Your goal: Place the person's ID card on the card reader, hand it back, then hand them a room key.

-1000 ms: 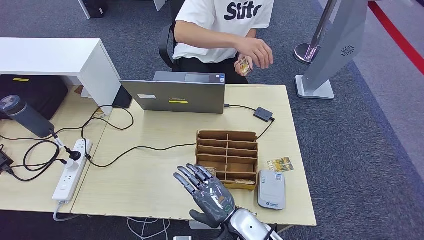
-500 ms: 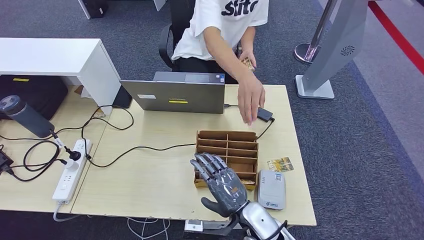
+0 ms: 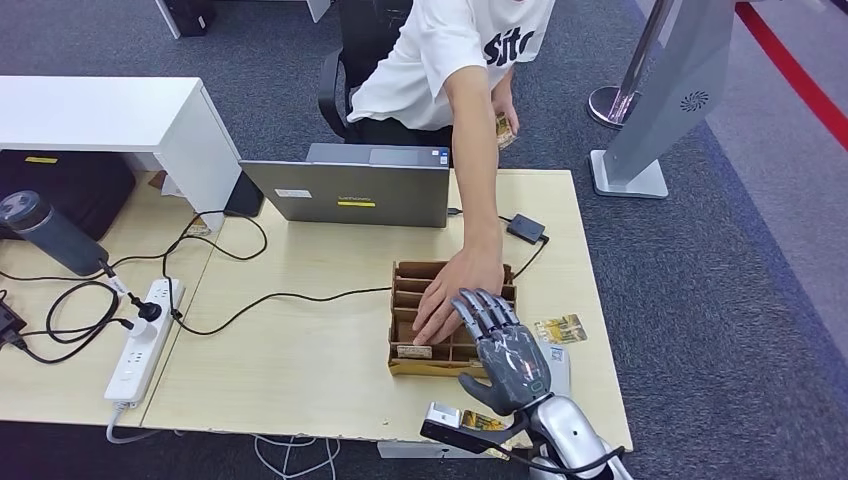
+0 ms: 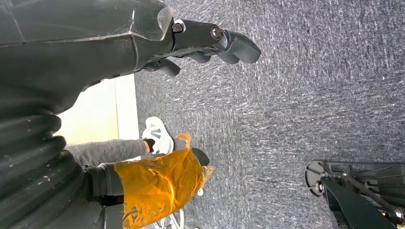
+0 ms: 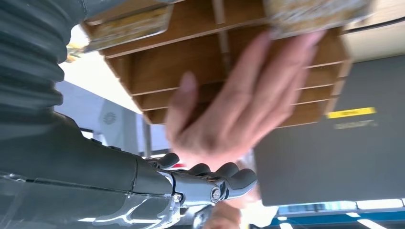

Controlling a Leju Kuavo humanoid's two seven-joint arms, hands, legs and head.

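Observation:
My right hand hovers open, fingers spread, over the grey card reader near the table's front right edge and hides most of it. Its fingers hold nothing. A person's hand reaches into the cardboard card organizer just left of my hand; the same hand lies across the slots in the right wrist view. Their other hand holds a card behind the laptop. Another card lies flat on the table right of the organizer. My left hand hangs over carpet, holding nothing.
A grey laptop stands at the back of the wooden table, with a small black box on a cable beside it. A power strip, cables and a dark bottle lie at the left. A card sits in the organizer's front slot.
My right hand has moved right, from in front of the organizer to above the card reader. The person's arm has come down across the table into the organizer.

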